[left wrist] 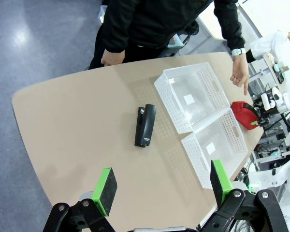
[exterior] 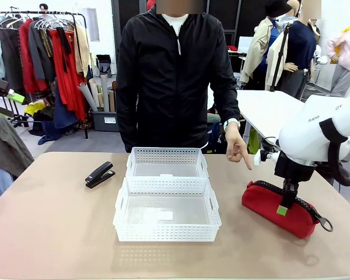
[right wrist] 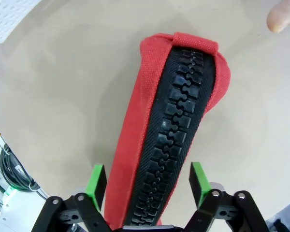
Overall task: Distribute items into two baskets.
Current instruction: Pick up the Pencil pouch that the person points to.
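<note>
The red pouch [exterior: 278,209] with its black zipper lies on the table to the right of the baskets. My right gripper [exterior: 286,201] is lowered over it, open, its green pads [right wrist: 96,181] standing on either side of the pouch [right wrist: 171,125] with small gaps. The black stapler [exterior: 99,174] lies left of the baskets. The near white basket [exterior: 167,217] and the far basket [exterior: 167,162] sit end to end at the table's middle, nothing in either. My left gripper [left wrist: 162,186] hangs open high above the table, well away from the stapler [left wrist: 145,125].
A person in a black jacket stands at the far side, one hand [exterior: 238,149] pointing down toward the pouch; its fingertip [right wrist: 282,14] is near the pouch's end. The table's right edge is close to the pouch. Bare tabletop [exterior: 52,221] lies left and in front.
</note>
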`<state>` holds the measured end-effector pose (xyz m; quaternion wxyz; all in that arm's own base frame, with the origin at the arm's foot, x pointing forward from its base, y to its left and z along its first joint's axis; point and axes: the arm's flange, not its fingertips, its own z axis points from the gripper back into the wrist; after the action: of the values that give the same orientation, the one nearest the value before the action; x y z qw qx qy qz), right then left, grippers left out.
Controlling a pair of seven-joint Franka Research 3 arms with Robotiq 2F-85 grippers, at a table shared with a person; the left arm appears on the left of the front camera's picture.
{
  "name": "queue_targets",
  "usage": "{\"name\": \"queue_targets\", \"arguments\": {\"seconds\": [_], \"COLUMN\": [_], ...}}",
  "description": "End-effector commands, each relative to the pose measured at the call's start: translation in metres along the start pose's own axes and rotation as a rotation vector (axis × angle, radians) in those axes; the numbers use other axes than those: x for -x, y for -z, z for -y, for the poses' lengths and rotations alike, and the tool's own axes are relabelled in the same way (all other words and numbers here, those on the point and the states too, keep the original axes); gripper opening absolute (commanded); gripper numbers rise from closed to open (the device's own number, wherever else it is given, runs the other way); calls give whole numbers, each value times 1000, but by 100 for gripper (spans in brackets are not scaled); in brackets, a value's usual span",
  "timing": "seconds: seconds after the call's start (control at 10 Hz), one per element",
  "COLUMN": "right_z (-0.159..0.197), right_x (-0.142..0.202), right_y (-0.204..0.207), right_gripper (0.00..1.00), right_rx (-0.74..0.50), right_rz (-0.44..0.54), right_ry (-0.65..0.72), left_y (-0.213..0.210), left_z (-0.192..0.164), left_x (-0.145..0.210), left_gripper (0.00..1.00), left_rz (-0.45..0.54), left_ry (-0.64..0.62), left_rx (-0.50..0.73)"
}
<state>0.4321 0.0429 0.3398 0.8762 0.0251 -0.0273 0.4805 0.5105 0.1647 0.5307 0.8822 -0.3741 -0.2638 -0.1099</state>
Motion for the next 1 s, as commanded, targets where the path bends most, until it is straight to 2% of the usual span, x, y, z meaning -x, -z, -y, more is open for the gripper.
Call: {"name": "queue_targets", "arguments": {"seconds": [0.0,0.2,0.8,0.9], "right_z": [4,5,12,2], "right_x": [3,3,-1,-1], "right_y": [-3,-3,-4,-3], "right_gripper": [37,0,0,0], "right_rx": [12,11,-39,6], "right_rz": [29,24,49,7], "right_ry": [-12,-13,-11,0], "left_y": [-1,-1,-1,-1], "left_z": [0,0,0,0], "left_x": [0,0,0,0], "left_gripper": [100,100,100,100], "left_rz": [9,9,9,9], "left_ry": [-2,-2,-2,-2], "left_rx": [6,6,6,6]}}
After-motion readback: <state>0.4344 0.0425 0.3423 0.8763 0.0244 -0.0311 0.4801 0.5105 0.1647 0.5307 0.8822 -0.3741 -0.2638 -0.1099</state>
